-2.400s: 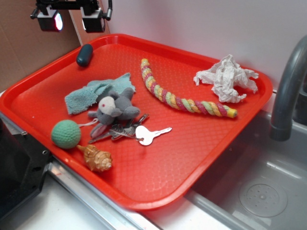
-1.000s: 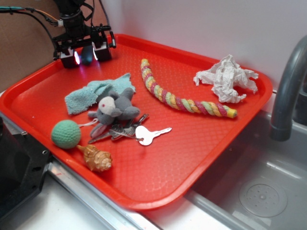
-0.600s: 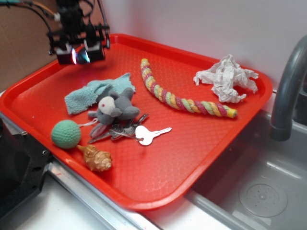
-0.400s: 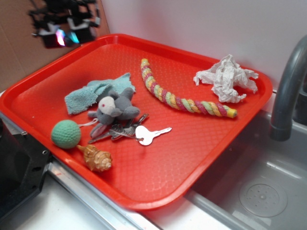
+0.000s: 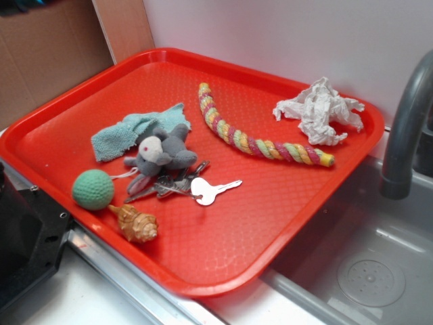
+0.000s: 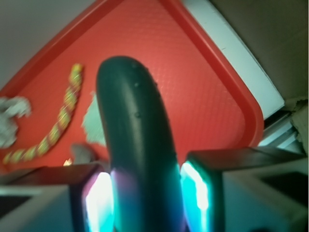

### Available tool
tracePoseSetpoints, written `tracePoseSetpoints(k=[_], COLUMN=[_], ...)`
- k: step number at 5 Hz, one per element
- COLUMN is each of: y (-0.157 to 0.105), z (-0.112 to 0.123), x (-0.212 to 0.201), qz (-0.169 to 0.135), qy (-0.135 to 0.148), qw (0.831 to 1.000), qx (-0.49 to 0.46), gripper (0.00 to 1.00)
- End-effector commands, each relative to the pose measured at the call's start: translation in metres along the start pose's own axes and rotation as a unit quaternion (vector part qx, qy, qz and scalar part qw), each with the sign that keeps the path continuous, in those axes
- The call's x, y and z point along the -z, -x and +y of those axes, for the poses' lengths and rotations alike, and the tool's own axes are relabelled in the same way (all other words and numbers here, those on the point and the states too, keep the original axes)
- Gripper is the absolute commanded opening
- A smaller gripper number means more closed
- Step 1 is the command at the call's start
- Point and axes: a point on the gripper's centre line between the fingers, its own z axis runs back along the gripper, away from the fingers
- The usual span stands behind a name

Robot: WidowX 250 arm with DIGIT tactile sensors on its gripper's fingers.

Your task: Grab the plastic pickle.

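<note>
We have lifted the plastic pickle [image 6: 135, 145] off the far left corner of the red tray [image 5: 284, 223], our fingers [image 6: 195, 193] clamped on it high overhead, so the grab looks done.

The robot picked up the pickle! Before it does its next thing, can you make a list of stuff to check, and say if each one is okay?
1. Pickle held: ok. The plastic pickle sits between the gripper fingers in the wrist view.
2. Pickle off the tray: ok. The red tray shows no pickle in the exterior view.
3. Grip centred: cannot tell. Only the pickle's upper part shows above the fingers.
4. Other things undisturbed: ok. The green ball, rope and keys lie on the tray.
5. Height above the tray: ok. The gripper is out of the exterior view.
</note>
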Motion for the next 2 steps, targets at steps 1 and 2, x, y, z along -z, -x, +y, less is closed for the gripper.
tracePoseSetpoints(k=[1, 2], y=[-0.011, -0.041], z=[0.003, 0.008], x=[-0.019, -0.007], qz=[-0.05, -0.094], qy=[-0.051, -0.115], qw=[0.994, 0.988], qx=[0.078, 0.052], gripper=[0.0, 0.0])
